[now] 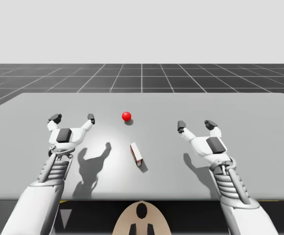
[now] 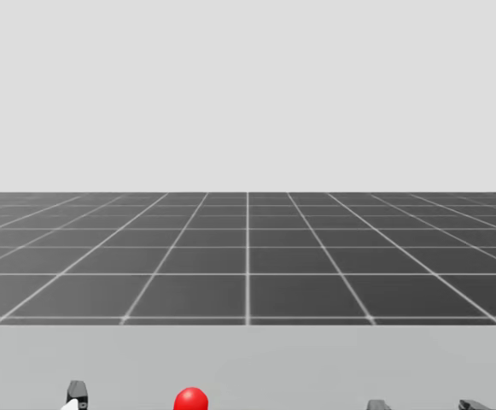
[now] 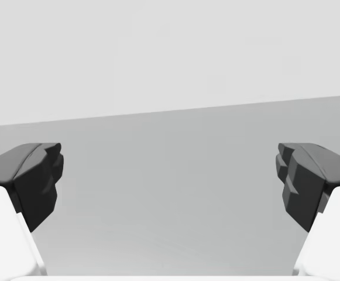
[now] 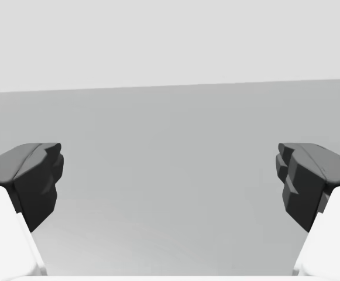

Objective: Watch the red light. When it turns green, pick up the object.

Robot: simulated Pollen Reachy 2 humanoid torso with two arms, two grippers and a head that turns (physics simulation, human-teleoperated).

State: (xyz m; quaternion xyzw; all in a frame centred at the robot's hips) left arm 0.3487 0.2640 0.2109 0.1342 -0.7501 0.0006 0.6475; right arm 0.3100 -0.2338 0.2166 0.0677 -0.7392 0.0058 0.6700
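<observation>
A red ball light (image 1: 126, 116) sits on the grey table (image 1: 259, 147) a little beyond its middle; the head view catches its top (image 2: 191, 399). A small white box with a red side (image 1: 136, 152) lies nearer me, at the table's centre. My left gripper (image 1: 73, 118) hovers open to the left of the light, with nothing between its fingers (image 3: 32, 181). My right gripper (image 1: 196, 124) hovers open to the right of the box, fingers (image 4: 310, 181) wide apart and empty.
Beyond the table's far edge (image 1: 142, 93) runs a dark gridded floor (image 2: 248, 256). Both arms cast shadows on the table, and the left arm's shadow (image 1: 90, 164) falls beside the box.
</observation>
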